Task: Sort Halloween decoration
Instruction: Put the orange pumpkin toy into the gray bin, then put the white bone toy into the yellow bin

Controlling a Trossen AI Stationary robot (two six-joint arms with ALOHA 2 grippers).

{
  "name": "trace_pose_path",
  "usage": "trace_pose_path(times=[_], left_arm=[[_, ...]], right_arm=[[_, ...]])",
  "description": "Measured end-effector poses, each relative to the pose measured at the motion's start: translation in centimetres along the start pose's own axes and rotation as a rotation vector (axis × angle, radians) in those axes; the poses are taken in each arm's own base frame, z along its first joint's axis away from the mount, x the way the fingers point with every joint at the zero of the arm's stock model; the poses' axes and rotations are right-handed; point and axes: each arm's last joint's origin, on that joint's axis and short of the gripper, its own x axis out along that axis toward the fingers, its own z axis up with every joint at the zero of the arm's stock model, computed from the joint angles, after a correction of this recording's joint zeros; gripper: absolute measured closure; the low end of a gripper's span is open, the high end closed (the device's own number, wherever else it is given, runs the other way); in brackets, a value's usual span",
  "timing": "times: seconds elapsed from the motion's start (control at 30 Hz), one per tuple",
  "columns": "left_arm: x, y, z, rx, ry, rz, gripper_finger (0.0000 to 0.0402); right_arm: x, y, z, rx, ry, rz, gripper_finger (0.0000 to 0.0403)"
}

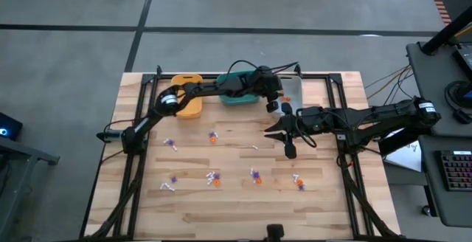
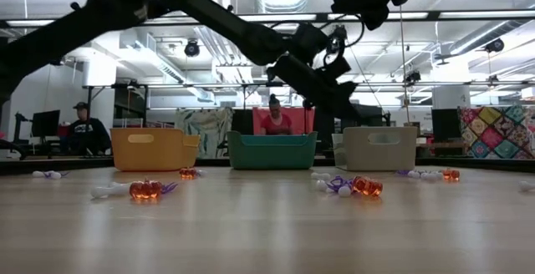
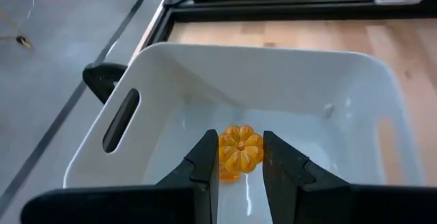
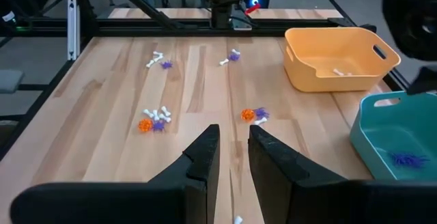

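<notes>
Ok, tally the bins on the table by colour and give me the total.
Yellow bin: 1
Teal bin: 1
Grey bin: 1
Total: 3

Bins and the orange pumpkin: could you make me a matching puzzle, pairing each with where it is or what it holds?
Things:
1. yellow bin
2. teal bin
3. pale grey bin
4. orange pumpkin

Descriptions:
A. gripped by the left gripper
B. holds a purple trinket
C. holds a white trinket
D. lies below the left gripper

Pairs: 1-C, 2-B, 3-D, 4-A
</notes>
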Motion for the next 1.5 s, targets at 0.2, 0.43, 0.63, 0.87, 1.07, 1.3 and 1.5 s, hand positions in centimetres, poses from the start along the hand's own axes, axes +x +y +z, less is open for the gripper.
trace_pose_path(times=[0.2,0.43,0.63,0.87,1.07,1.3,1.5], left_arm=[[0.8,0.8,0.3,-0.035,0.048,0.004,0.0351],[0.9,0.7,0.3,-0.051,0.055,0.001,0.0348],[0.9,0.8,0.3,-0.085,0.055,0.003,0.0315],[0.8,0.7,0.5,-0.090,0.057,0.001,0.0259],[-0.1,0.8,1.2,-0.108,0.067,-0.004,0.0236],[-4.8,1.0,5.0,-0.082,0.043,-0.007,0.0242],[-10.0,2.0,7.5,-0.053,0.023,0.011,0.0252]], right_arm=[[0.0,0.0,0.0,-0.001,0.003,0.000,0.0335],[0.0,0.0,-0.1,0.000,0.005,0.000,0.0335],[0.1,0.0,-0.1,0.003,0.005,0.000,0.0335],[0.1,0.0,-0.2,0.013,0.006,0.000,0.0335],[0.1,0.0,-0.2,0.036,0.010,0.000,0.0335],[0.1,0.0,-0.4,0.057,0.033,-0.001,0.0335],[0.1,0.0,-0.5,0.135,0.042,-0.003,0.0335]])
